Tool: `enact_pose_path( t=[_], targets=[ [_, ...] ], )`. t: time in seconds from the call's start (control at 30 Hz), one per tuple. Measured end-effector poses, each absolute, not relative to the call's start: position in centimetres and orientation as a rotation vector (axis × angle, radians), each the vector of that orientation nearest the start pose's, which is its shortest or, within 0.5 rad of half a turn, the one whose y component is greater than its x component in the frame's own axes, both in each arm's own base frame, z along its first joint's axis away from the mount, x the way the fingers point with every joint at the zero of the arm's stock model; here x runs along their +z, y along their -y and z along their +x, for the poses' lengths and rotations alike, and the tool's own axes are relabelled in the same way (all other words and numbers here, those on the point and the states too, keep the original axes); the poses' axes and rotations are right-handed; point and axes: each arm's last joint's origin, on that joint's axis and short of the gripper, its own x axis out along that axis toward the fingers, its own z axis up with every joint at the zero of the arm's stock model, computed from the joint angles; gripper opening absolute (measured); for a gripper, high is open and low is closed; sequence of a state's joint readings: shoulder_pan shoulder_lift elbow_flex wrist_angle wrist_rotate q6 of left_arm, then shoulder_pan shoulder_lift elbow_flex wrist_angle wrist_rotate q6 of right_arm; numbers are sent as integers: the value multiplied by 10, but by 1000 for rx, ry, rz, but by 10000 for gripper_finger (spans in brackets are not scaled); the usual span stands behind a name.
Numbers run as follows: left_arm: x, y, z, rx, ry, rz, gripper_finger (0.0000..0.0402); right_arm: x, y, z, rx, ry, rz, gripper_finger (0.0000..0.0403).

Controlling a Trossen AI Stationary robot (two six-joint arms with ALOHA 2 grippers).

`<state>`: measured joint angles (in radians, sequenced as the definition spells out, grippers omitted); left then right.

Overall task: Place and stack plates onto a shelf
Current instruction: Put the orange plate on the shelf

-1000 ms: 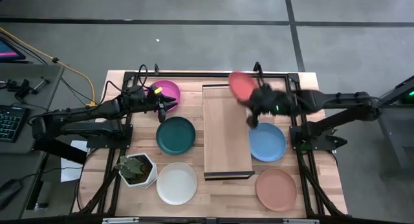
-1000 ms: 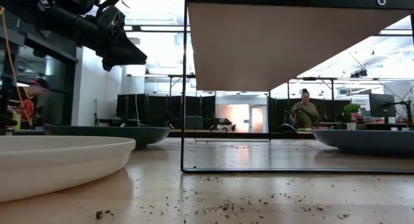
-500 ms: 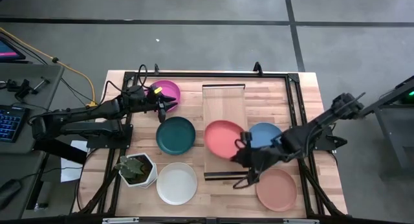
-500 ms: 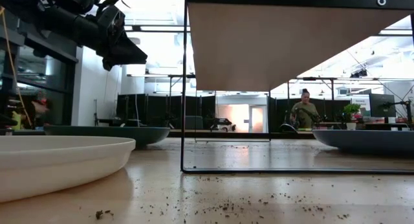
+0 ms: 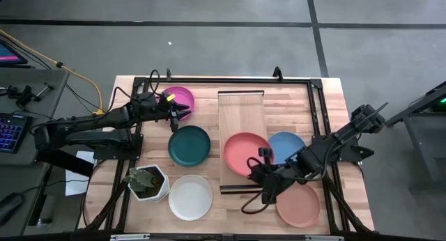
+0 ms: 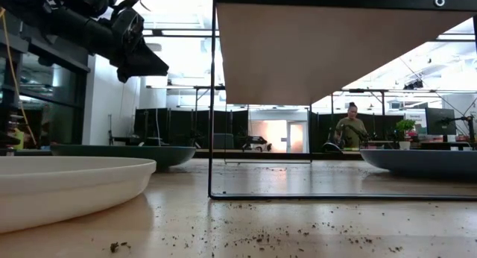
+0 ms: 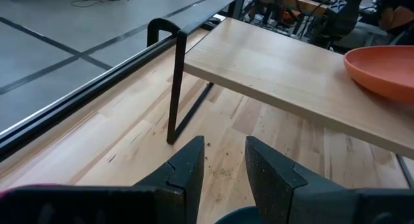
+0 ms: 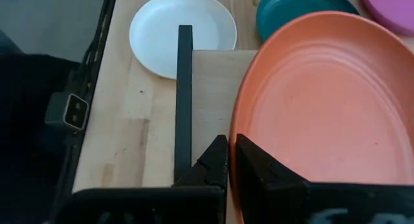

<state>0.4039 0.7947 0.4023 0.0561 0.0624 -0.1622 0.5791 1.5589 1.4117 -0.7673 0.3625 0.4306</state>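
Right claw [image 5: 263, 173]: shut on the rim of the coral plate [image 5: 248, 154], at the rim point nearest the shelf's near end.
Coral plate: on the shelf [image 5: 242, 112], over its near half; whether it rests flat yet, cannot tell.
Key relation: plate body extends from the right claw toward the shelf's far end, along the board's long axis; far half of the shelf is bare.
Left claw [image 5: 180, 115]: part open, empty, hovering between the magenta plate [image 5: 180, 98] and the teal plate [image 5: 189, 145], near the worktop's far-left corner.
Nearer arm: left for magenta, teal, white [image 5: 190, 197]; right for blue [image 5: 288, 145], tan [image 5: 298, 204].
Count: six plates, one on the shelf, five on the worktop; one shelf; one plant pot [image 5: 147, 182].
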Motion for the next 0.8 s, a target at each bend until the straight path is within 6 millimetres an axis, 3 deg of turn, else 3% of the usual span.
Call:
enact_pose_path(
  t=[0.27, 0.5, 0.8],
  targets=[
    [222, -67, 162, 364, -302, -235, 104, 312, -175, 284, 39, -839, 116, 0],
    [222, -67, 162, 364, -300, -236, 104, 297, -181, 293, 74, -897, 107, 1],
    [222, -67, 162, 363, -302, -230, 104, 296, -182, 293, 70, -909, 149, 1]
  ],
)
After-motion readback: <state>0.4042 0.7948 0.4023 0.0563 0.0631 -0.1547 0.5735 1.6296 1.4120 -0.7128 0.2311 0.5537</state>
